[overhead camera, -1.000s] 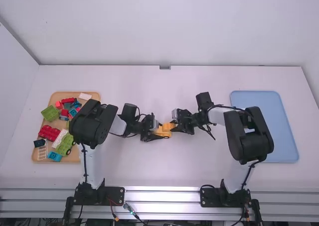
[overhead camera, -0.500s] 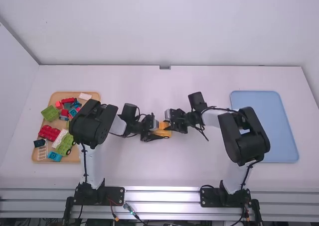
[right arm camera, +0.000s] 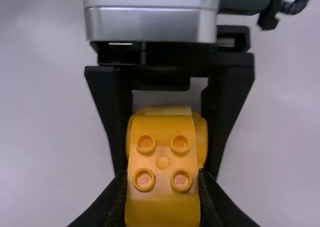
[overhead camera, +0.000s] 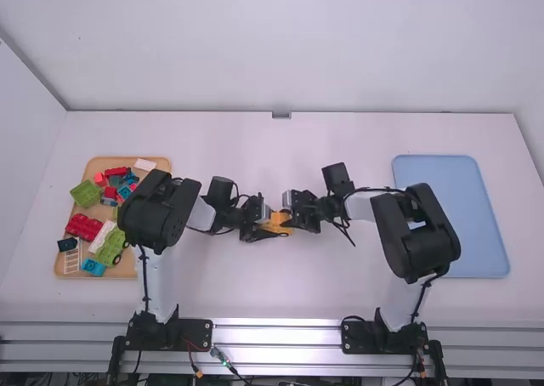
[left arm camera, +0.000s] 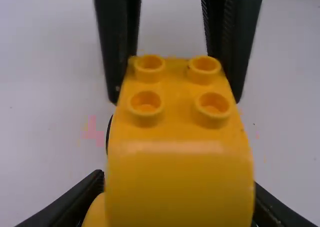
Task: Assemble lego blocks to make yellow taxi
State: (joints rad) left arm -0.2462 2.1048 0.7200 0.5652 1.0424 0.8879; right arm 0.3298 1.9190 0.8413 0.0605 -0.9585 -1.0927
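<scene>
In the high view, we see the yellow block build (overhead camera: 278, 222) near the middle of the white table (overhead camera: 255, 292), between the left tool (overhead camera: 265, 225) and the right tool (overhead camera: 291, 216), which face each other with their tips close together. To the left is a tan tray (overhead camera: 129, 267) of mixed bricks, red ones (overhead camera: 83, 226) and green ones (overhead camera: 86, 193) among them; to the right lies a blue tray (overhead camera: 486, 233).

In the left wrist view, we find the build gripped between the left tool's fingers. It is a warm, even yellow, with four hollow round studs on a flat section and a smooth, rounded part toward this camera. At its far end, the other arm's fingers press in from both sides.

In the right wrist view, we have the build's near part pinched in the right tool. We make out four studs in a square around a small flat disc, and a wider rounded yellow part behind, clasped by the opposite fingers.

Against the high view of a second ago, our right arm has come in closer to the left one, and less yellow shows between the two. The left arm looks unmoved.
</scene>
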